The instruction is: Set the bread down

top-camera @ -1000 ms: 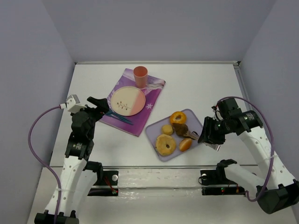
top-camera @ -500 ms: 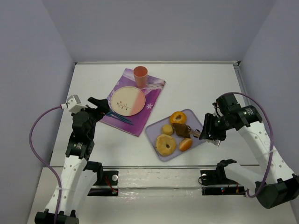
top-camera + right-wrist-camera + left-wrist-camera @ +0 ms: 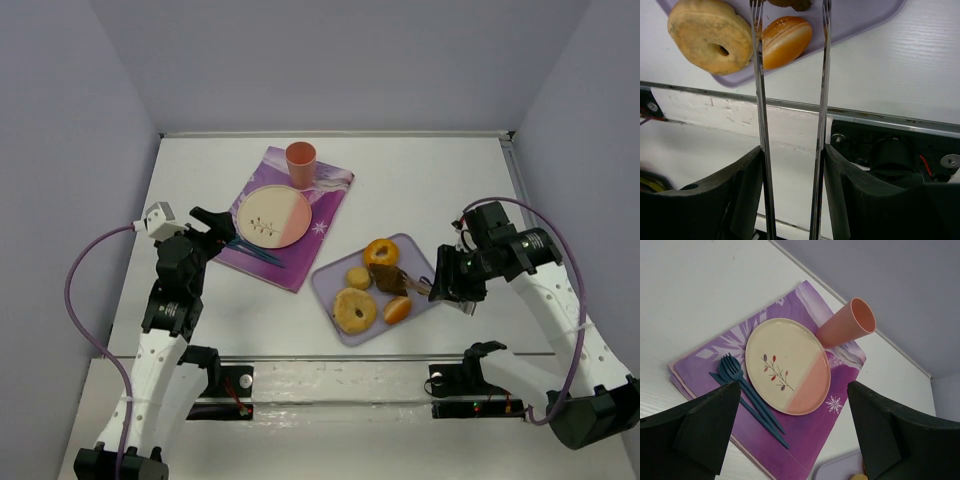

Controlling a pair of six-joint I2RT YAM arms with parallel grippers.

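The bread (image 3: pixel 388 280), mid-tray (image 3: pixel 416 257) at the right gripper's (image 3: pixel 438 288) nine o'clock, sits between tongs (image 3: pixel 761 100) that its half-closed jaws squeeze, apparently for lifting.

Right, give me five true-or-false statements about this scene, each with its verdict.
1. The orange cup stands on the purple placemat. True.
2. The plate holds a doughnut. False: nothing lies on it.
3. The right end effector grips metal tongs. True.
4. The left end effector holds the blue cutlery. False: it is open and empty; the cutlery lies on the placemat.
5. The bread is on the plate. False: it is at the tray, by the tongs' tips.
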